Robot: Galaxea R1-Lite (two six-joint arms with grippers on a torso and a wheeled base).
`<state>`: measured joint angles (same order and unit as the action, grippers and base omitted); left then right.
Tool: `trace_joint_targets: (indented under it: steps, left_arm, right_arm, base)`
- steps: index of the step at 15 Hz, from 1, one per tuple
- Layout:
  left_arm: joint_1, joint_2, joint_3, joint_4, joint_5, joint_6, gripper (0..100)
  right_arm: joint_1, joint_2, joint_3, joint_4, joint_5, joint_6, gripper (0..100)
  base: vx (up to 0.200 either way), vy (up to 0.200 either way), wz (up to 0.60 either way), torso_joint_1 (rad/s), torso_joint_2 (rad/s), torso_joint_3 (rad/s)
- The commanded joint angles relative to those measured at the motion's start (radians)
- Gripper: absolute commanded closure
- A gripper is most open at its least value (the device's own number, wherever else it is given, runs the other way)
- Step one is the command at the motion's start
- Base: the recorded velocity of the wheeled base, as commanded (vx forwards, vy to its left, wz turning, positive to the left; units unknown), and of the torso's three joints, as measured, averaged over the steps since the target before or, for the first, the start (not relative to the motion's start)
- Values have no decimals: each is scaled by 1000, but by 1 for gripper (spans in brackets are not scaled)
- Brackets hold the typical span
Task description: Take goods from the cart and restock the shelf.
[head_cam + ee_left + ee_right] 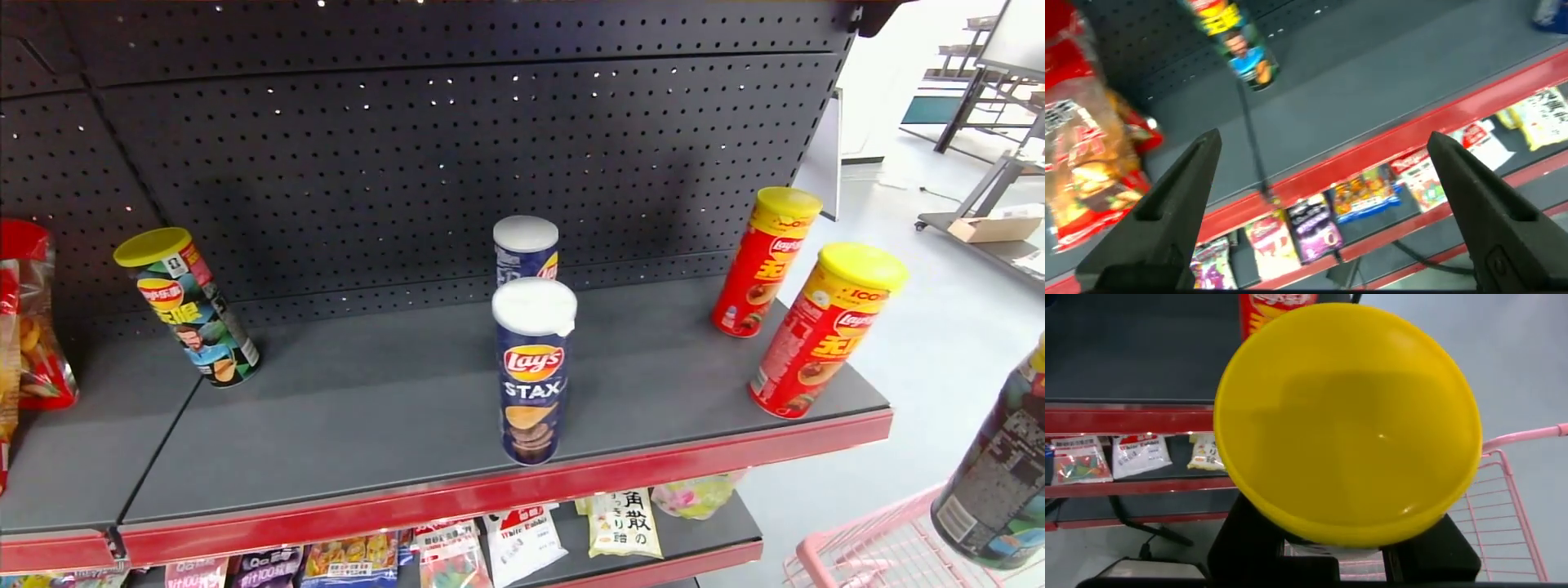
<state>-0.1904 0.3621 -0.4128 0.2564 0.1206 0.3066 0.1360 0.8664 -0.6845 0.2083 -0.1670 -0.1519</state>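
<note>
Head view: the shelf (367, 408) runs across the middle of the frame. A green can (192, 306) stands at its left, two blue cans (532, 367) stand one behind the other at centre, and two red cans (824, 327) stand at the right. At the lower right edge a dark can (1000, 474) hangs above the pink cart (865, 547).

Left wrist view: the left gripper (1319, 204) has its fingers (1167, 204) spread wide with nothing between them. Beyond them lie the shelf's red edge and snack bags (1364, 192) on the lower shelf.

Right wrist view: the right gripper (1343, 555) is clamped on the dark can below its yellow lid (1347, 416), with the cart's pink wire beside it.
</note>
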Motion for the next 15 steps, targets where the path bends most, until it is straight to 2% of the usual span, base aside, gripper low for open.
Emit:
trace_joint_targets:
  steps: [1,10,15]
  left_arm:
    - [0,-2,0,0,1,0,0]
    - [0,-5,0,0,-1,0,0]
    - [0,-12,5,1,-1,0,0]
  right_arm:
    - [1,3,2,0,0,0,100]
    - [2,-35,6,0,1,0,100]
    - [2,-253,66,6,-5,-26,100]
  base:
    - [0,200,0,2,2,7]
    - [0,200,0,2,2,2]
    - [0,200,0,2,4,1]
